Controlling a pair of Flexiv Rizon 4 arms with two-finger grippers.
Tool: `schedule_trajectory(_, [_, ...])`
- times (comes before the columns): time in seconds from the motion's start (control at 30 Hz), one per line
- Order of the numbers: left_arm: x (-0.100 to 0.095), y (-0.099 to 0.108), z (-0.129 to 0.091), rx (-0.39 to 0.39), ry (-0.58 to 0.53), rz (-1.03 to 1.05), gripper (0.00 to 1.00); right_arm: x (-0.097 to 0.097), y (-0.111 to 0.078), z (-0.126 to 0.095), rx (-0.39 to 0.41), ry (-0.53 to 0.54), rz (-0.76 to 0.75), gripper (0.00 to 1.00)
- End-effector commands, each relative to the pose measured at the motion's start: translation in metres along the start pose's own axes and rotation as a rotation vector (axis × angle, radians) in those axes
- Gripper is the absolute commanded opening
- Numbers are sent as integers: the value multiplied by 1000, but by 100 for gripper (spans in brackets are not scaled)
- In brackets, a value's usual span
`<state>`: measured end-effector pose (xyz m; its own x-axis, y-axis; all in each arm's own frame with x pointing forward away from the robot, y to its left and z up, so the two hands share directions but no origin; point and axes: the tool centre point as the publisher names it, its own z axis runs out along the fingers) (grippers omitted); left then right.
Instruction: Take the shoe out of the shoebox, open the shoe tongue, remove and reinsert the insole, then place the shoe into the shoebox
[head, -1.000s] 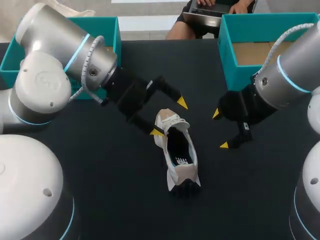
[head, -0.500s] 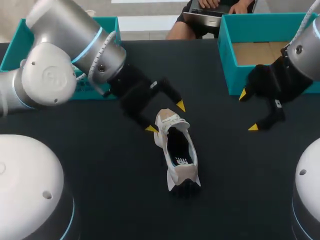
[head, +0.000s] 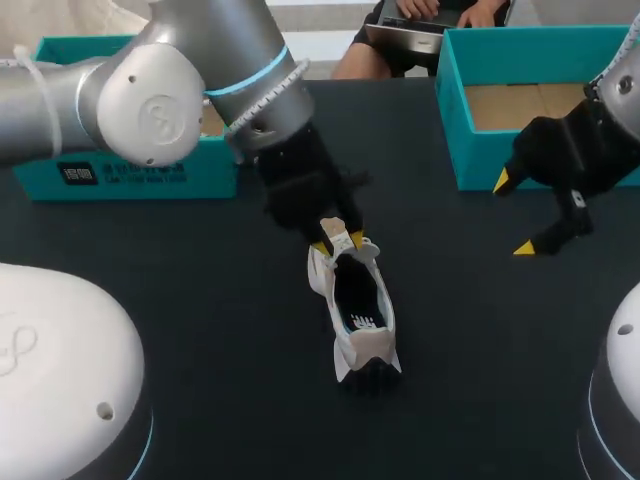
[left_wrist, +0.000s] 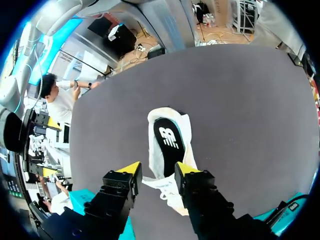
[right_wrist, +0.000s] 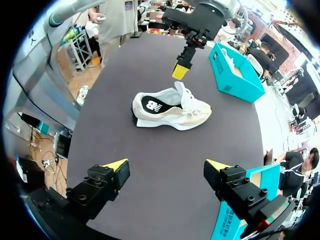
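Your black table (head: 200, 330) held a white sneaker (head: 360, 345); beyond its toe sat one teal shoebox (head: 120, 175) leftward, a second teal shoebox (head: 452, 110) rightward.

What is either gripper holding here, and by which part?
The right gripper is open and empty. The left gripper is at the tongue of the shoe, but a closed grip cannot be told.

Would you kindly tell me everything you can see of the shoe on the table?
The shoe is a white and cream sneaker with beige panels, white laces and a black insole bearing a white logo; dark tread curls up at its heel. It stands upright on its sole on the black table, heel toward the robot. The left pincer is open, its yellow tips straddling the tongue and laces; whether they touch is unclear. The right pincer is well apart from it.
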<state>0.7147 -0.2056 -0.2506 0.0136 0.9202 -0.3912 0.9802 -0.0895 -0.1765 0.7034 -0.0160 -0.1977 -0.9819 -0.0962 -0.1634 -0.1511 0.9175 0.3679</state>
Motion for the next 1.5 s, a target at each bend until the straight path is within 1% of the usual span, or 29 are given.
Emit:
schedule_trajectory(0.03, [-5, 0, -1, -1, 136, -1, 0, 0, 0, 2, 2, -1, 1, 100])
schedule_trajectory(0.27, [-5, 0, -1, -1, 136, -1, 0, 0, 0, 2, 2, -1, 1, 100])
schedule_trajectory(0.37, [-1, -10, 30, 12, 280, -10, 0, 0, 0, 2, 2, -1, 1, 100])
schedule_trajectory(0.47, [1, -19, 51, 13, 324, -26, 0, 0, 0, 2, 2, -1, 1, 100])
schedule_trajectory(0.5, [3, -19, 56, 5, 332, -36, 0, 0, 0, 2, 2, -1, 1, 100])
schedule_trajectory(0.6, [6, -19, 69, 7, 320, -76, 0, 0, 0, 2, 2, -1, 1, 100])
schedule_trajectory(0.63, [7, -18, 73, 17, 299, -91, 0, 0, 0, 2, 2, -1, 1, 100])
schedule_trajectory(0.67, [9, -18, 78, 25, 316, -101, 0, 0, 0, 2, 2, -1, 1, 100])
schedule_trajectory(0.73, [12, -17, 85, 10, 293, -115, 0, 0, 0, 2, 2, -1, 1, 100])
schedule_trajectory(0.77, [14, -16, 90, 17, 293, -129, 0, 0, 0, 2, 2, -1, 1, 100])
schedule_trajectory(0.83, [16, -11, 99, 3, 283, -154, 0, 0, 0, 2, 2, -1, 1, 100])
schedule_trajectory(0.87, [18, -8, 103, -2, 303, -164, 0, 0, 0, 2, 2, -1, 1, 100])
schedule_trajectory(1.0, [21, -4, 120, -19, 279, -195, 0, 0, 0, 2, 2, -1, 1, 100])
schedule_trajectory(1.07, [25, -4, 133, -21, 305, -204, 0, 0, 0, 2, 2, -1, 1, 100])
schedule_trajectory(1.13, [28, -4, 144, -9, 300, -222, 0, 0, 0, 2, 2, -1, 1, 100])
schedule_trajectory(1.27, [35, -3, 164, -20, 327, -250, 0, 0, 0, 2, 2, -1, 1, 100])
schedule_trajectory(1.33, [35, -3, 162, -24, 323, -251, 0, 0, 0, 2, 2, -1, 1, 100])
schedule_trajectory(1.43, [31, -8, 145, -53, 289, -240, 0, 0, 0, 2, 2, -1, 1, 100])
schedule_trajectory(1.5, [28, -13, 133, -48, 262, -230, 0, 0, 0, 2, 2, -1, 1, 100])
